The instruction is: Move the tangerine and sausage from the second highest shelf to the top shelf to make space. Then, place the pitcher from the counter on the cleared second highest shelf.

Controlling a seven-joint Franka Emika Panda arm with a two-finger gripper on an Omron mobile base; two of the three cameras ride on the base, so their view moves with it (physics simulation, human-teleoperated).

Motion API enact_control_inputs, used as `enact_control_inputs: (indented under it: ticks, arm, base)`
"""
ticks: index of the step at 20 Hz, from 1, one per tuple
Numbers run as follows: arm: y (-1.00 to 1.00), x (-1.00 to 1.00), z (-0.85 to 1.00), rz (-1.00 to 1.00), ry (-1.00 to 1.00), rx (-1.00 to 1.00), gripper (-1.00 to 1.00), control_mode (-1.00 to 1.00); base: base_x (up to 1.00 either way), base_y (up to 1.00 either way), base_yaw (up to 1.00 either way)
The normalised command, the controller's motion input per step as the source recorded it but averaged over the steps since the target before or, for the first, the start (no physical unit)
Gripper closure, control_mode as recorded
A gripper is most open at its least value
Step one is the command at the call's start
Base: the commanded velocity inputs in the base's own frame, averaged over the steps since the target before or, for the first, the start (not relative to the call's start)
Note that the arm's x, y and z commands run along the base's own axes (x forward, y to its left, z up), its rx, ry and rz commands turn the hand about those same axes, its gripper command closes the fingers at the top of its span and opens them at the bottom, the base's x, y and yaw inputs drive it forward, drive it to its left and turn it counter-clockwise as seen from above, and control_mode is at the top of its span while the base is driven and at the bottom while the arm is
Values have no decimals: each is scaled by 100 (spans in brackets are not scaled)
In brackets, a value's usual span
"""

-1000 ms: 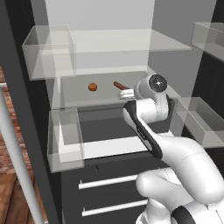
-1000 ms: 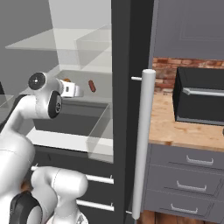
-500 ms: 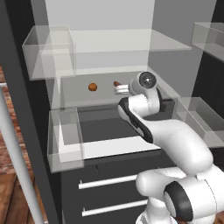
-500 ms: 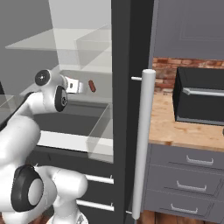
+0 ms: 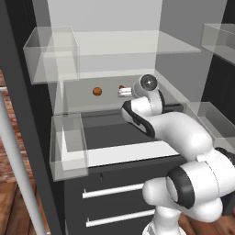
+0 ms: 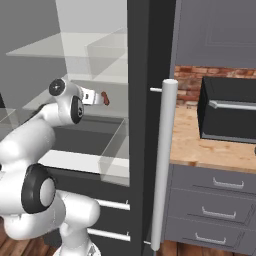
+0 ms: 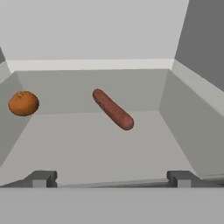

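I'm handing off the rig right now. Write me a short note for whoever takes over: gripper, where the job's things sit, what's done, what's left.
Gripper: jaws open wide, empty, reaching into the fridge at the second highest shelf, aimed toward the sausage.
Sausage: lying on that shelf ahead of the fingertips, untouched.
Tangerine: same shelf, left of the sausage in the hand view, apart from it.
Top shelf: nothing on it yet.
Done: approach only; nothing moved.
Left: lift both items to the top shelf, then bring the pitcher from the counter to the cleared shelf.
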Motion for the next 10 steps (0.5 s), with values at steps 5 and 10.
enact_control_inputs:
  ticks: [5, 10]
  arm:
    - [-16, 39, -26, 0, 0, 0, -100, -100]
    - [-28, 32, -26, 0, 0, 1, -100, -100]
  base:
    - [0, 0, 0]
    - [0, 0, 0]
